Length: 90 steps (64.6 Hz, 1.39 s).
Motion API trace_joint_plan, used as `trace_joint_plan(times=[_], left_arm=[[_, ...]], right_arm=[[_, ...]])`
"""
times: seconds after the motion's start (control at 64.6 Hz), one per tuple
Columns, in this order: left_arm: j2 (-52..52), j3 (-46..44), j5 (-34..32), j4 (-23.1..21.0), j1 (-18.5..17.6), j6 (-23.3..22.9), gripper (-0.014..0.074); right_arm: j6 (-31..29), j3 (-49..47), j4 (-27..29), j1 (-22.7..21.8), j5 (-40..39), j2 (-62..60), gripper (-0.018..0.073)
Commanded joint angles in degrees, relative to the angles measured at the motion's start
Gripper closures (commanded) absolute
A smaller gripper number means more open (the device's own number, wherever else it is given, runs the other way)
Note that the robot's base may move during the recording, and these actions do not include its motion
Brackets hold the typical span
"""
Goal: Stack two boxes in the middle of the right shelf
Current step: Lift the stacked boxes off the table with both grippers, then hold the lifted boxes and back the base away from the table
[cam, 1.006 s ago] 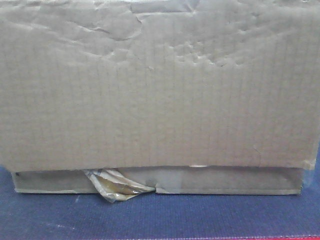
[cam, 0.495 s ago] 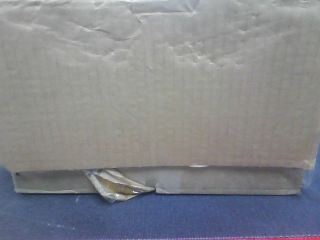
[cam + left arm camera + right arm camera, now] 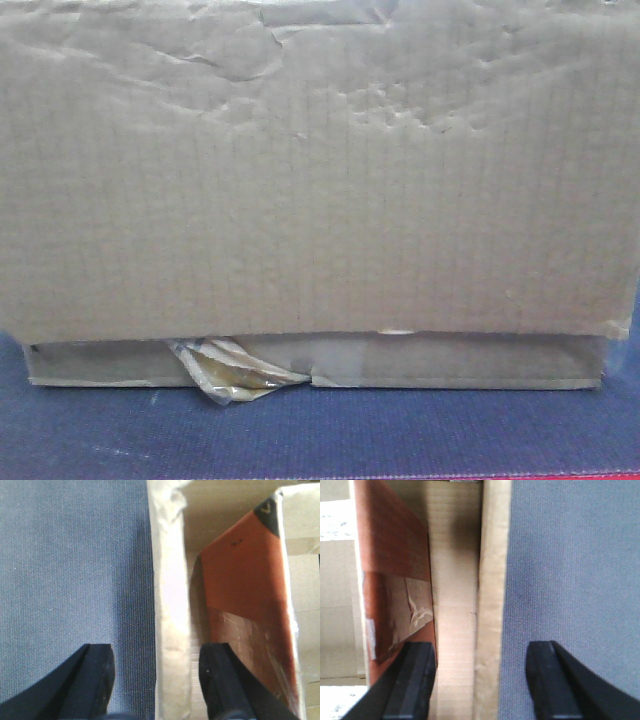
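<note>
In the front view the tall box point(image 3: 320, 170), brown cardboard with a creased face, fills most of the frame and rests on the flatter box point(image 3: 450, 362). Clear tape point(image 3: 235, 372) peels from the flatter one. The shelf is out of view. My left gripper point(image 3: 156, 650) is open and straddles a cardboard box wall point(image 3: 172, 580), one finger outside over blue cloth, one inside. My right gripper point(image 3: 480, 647) is open too, astride a box wall point(image 3: 492, 555) in the same way. Neither finger pair touches its wall.
Blue woven cloth point(image 3: 320, 430) lies under the boxes and beside them in both wrist views point(image 3: 70, 555) point(image 3: 575, 555). An orange-brown flap point(image 3: 245, 570) leans inside the box; the right wrist view shows one as well point(image 3: 390, 535). A red edge runs along the cloth's front.
</note>
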Motion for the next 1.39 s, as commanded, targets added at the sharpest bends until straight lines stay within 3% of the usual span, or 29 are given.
trace_joint_plan(times=[0.0, 0.139, 0.248, 0.34, 0.526, 0.712, 0.913, 1.13, 1.377], left_arm=[[0.14, -0.16, -0.12, -0.29, 0.08, -0.22, 0.0298], [1.75, -0.16, -0.12, -0.98, 0.08, -0.31, 0.0342], [1.88, -0.16, -0.12, -2.14, 0.08, -0.31, 0.0517], [1.88, -0.16, -0.12, -2.48, 0.08, -0.31, 0.0706], [1.46, -0.16, -0.12, -2.60, 0.08, -0.90, 0.0708], [-2.09, -0.26, -0.12, 5.23, -1.34, -6.82, 0.0708], [-6.79, -1.76, -1.53, 8.24, -1.52, -7.17, 0.0708], [-8.21, -8.29, -3.78, 15.24, -1.52, -7.26, 0.0708], [-8.21, -17.88, -7.29, 18.42, -1.52, -7.26, 0.0708]], right_arm=[[-0.10, -0.01, -1.30, -0.01, -0.42, 0.43, 0.0342], [-0.10, -0.01, -1.30, -0.01, -0.42, 1.84, 0.0550], [-0.10, -0.01, -1.40, -0.01, -0.42, 1.99, 0.0727], [-0.10, -0.12, -1.40, -0.01, -0.42, 1.99, 0.0712], [-0.10, -0.12, -4.77, 0.57, -0.42, 1.44, 0.0712], [3.39, -0.12, -12.60, 4.36, -0.42, -1.80, 0.0712], [8.75, -0.12, -19.29, 6.79, -6.03, -5.97, 0.0712], [9.99, -0.23, -23.34, 6.79, -14.34, -10.22, 0.0712], [12.14, -7.46, -26.09, 6.79, -19.59, -11.46, 0.0712]])
